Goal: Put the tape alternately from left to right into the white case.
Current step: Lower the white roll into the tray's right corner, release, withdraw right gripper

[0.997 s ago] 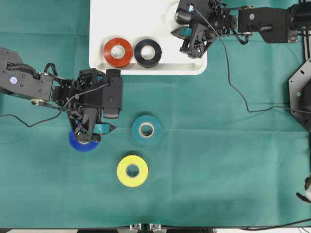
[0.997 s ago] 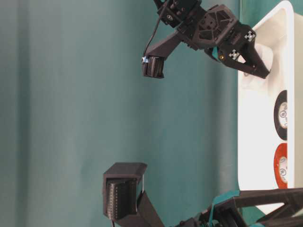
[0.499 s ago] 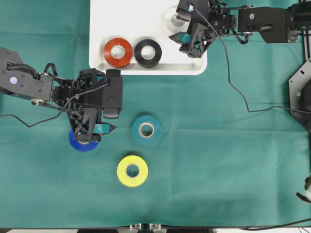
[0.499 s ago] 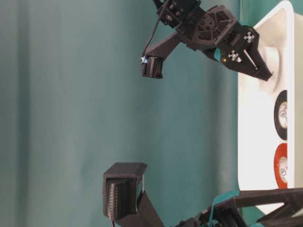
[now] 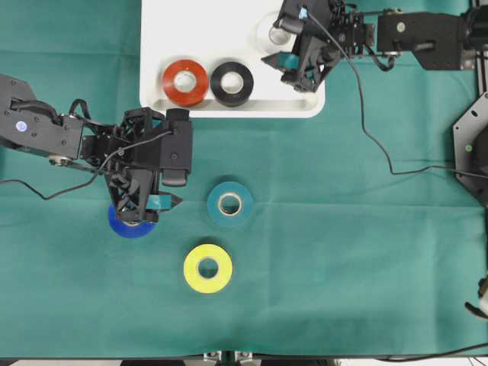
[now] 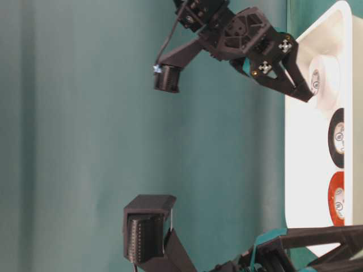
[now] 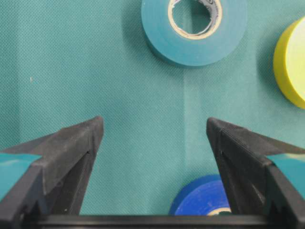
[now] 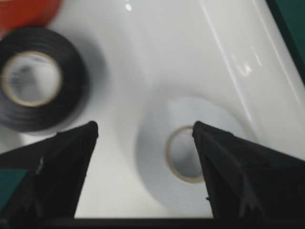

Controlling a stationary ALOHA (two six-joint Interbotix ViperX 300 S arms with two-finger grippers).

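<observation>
The white roll, gripped a second ago by the right claw, is now released and lies in the white case beside the black roll and red roll. The left claw, unmoved, is held wide open over the blue roll on the surface, holding nothing.

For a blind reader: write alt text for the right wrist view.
The open tool hangs over a white roll lying flat in the white case. A black roll lies to its upper left, with a red roll at the top edge.
</observation>
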